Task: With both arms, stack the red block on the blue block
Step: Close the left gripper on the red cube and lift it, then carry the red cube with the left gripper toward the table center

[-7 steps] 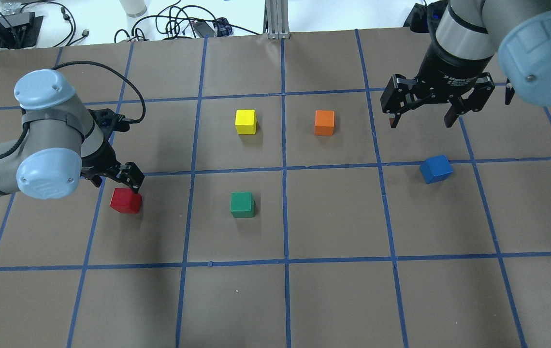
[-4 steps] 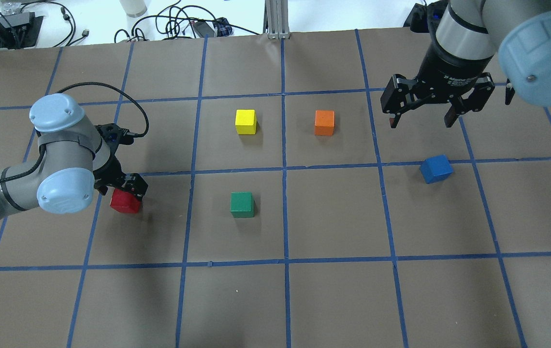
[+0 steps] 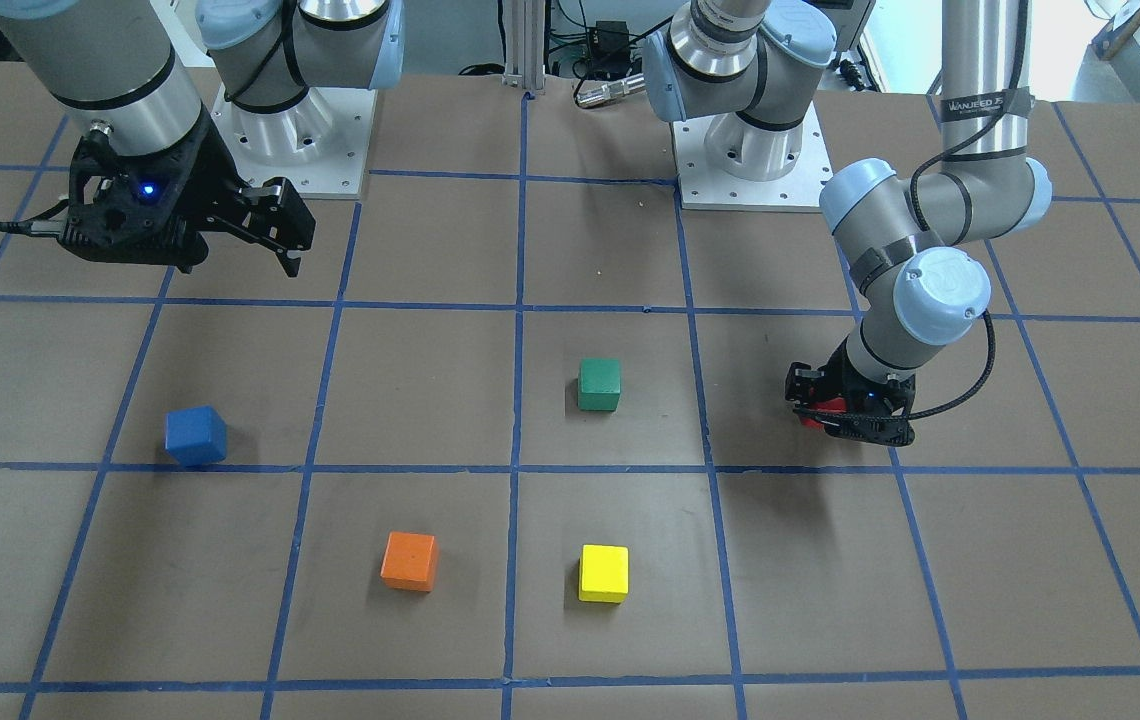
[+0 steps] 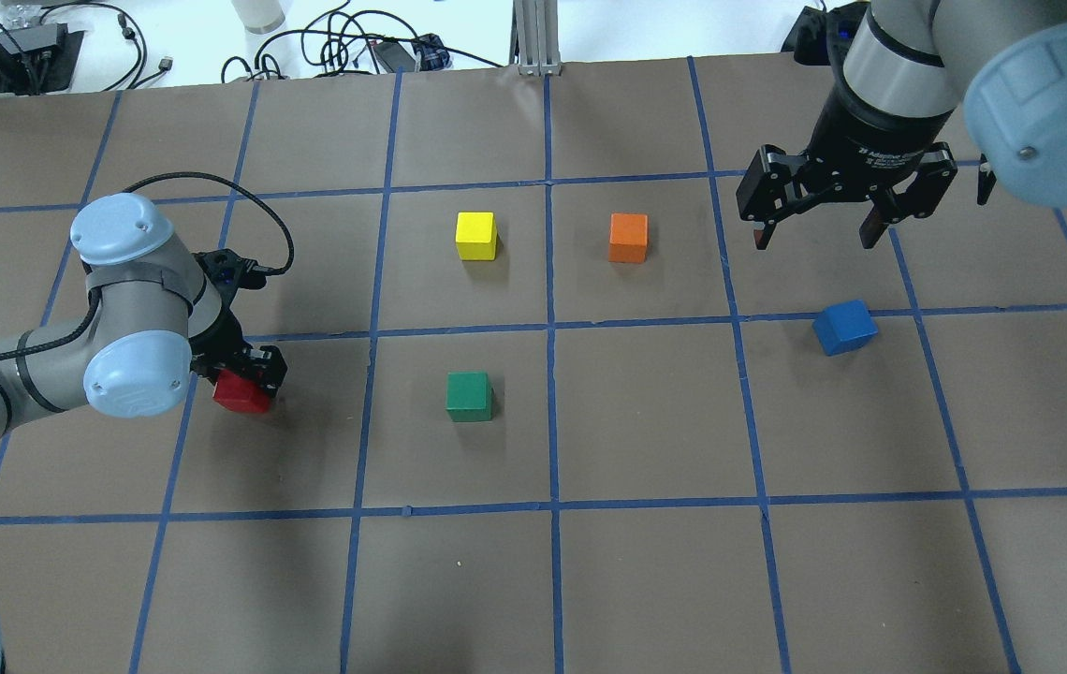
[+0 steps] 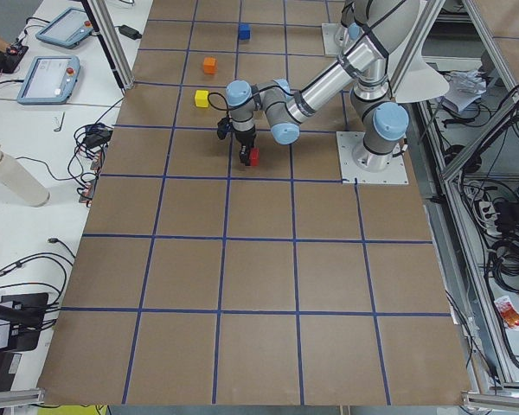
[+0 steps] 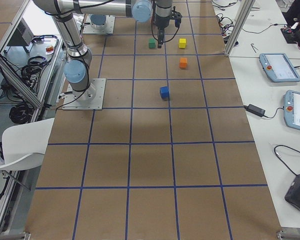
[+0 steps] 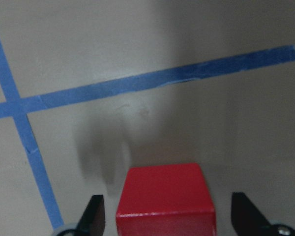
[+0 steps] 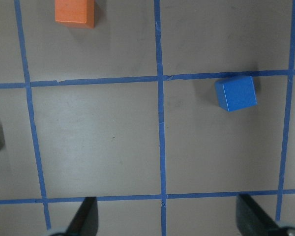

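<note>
The red block [image 4: 236, 395] sits on the table at the left, and it fills the bottom of the left wrist view [image 7: 164, 196]. My left gripper [image 4: 251, 373] is low over it and open. Its fingers [image 7: 94, 214] stand on either side of the block with gaps showing. The blue block [image 4: 844, 327] lies turned at an angle on the right, and it also shows in the right wrist view [image 8: 236, 92]. My right gripper [image 4: 814, 234] is open and empty, held high behind the blue block.
A green cube [image 4: 469, 396] sits mid-table. A yellow cube [image 4: 476, 235] and an orange cube [image 4: 628, 237] sit further back. Cables and equipment lie beyond the table's far edge [image 4: 309, 75]. Blue tape lines grid the brown surface.
My left arm has swung in and lowered, bringing its open fingers down around the red block. The right arm and all the cubes have not moved.
</note>
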Tool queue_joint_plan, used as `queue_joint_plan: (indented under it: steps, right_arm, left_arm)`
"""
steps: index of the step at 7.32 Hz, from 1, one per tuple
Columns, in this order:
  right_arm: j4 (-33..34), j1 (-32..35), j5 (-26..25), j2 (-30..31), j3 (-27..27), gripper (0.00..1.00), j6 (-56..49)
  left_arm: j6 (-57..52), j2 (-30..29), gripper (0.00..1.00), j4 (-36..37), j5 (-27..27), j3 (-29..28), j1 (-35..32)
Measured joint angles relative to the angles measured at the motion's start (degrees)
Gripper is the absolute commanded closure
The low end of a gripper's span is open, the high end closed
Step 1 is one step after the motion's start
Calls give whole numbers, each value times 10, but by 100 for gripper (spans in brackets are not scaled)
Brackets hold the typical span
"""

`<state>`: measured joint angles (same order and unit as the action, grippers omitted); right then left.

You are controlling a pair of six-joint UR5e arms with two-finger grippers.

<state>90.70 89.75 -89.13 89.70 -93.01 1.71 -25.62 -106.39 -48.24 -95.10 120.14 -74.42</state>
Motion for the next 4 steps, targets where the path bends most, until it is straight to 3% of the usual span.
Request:
queue_joint_plan:
  steps: [1, 4]
  right_arm:
    - [0, 0, 0, 0, -1, 0, 0]
    - [0, 0, 0, 0, -5, 0, 0]
  left_arm:
    - [1, 3, 95, 0, 2, -2, 0]
    - [37, 13, 95, -14, 16, -49, -39]
